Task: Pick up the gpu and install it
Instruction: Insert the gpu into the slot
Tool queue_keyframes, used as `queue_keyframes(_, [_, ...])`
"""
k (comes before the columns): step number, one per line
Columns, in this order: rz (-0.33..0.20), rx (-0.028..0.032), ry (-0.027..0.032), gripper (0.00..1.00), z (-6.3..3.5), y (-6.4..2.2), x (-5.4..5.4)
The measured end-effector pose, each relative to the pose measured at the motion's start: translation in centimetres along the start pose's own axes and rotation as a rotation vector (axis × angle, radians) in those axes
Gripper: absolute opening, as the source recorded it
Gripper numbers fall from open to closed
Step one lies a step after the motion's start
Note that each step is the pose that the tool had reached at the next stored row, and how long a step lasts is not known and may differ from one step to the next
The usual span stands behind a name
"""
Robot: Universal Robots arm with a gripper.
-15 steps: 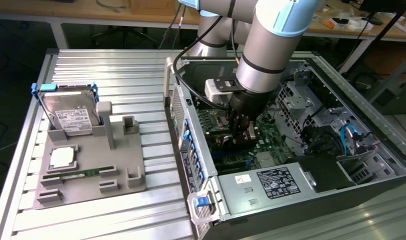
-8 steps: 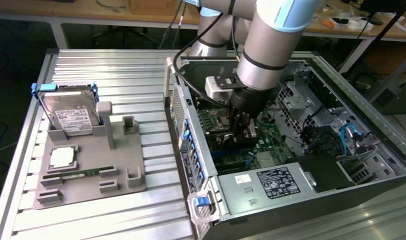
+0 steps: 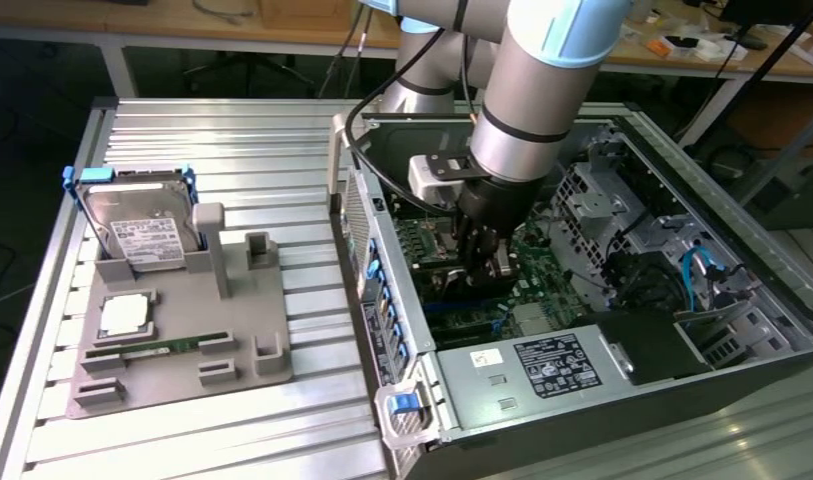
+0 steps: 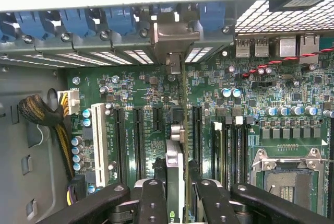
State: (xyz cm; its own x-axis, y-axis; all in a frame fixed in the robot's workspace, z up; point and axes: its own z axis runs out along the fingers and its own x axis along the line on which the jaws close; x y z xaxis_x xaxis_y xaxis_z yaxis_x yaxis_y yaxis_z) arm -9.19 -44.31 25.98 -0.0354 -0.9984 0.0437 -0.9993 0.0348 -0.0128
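Observation:
My gripper (image 3: 484,258) is down inside the open computer case (image 3: 726,300), over the green motherboard (image 3: 526,285). It is shut on the gpu (image 4: 180,145), which the wrist view shows edge-on as a thin upright card between the two black fingers (image 4: 154,203). The card's silver end bracket (image 4: 175,33) reaches the case's rear wall with its row of blue clips (image 4: 78,23). The card stands in line with the black expansion slots (image 4: 138,135) on the motherboard (image 4: 130,88). Whether its lower edge sits in a slot is hidden. In the exterior view the gpu (image 3: 460,285) is a dark shape under the fingers.
A grey fixture tray (image 3: 179,340) on the metal table holds a silver hard drive (image 3: 146,235), a processor chip (image 3: 123,315) and a memory stick (image 3: 159,348). Inside the case are the power supply (image 3: 553,365), a CPU socket (image 4: 284,177) and a cable bundle (image 4: 42,112).

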Motion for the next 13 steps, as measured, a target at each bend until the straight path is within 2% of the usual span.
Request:
queue_keyframes(7, [0.0,0.0002,-0.0002,0.27,0.03,0.01,0.02])
queue_keyframes(10, [0.0,0.0043,-0.0002,0.27,0.16,0.02,0.02])
queue_keyframes(13, [0.0,0.0052,0.0,0.27,0.21,0.04,0.02])
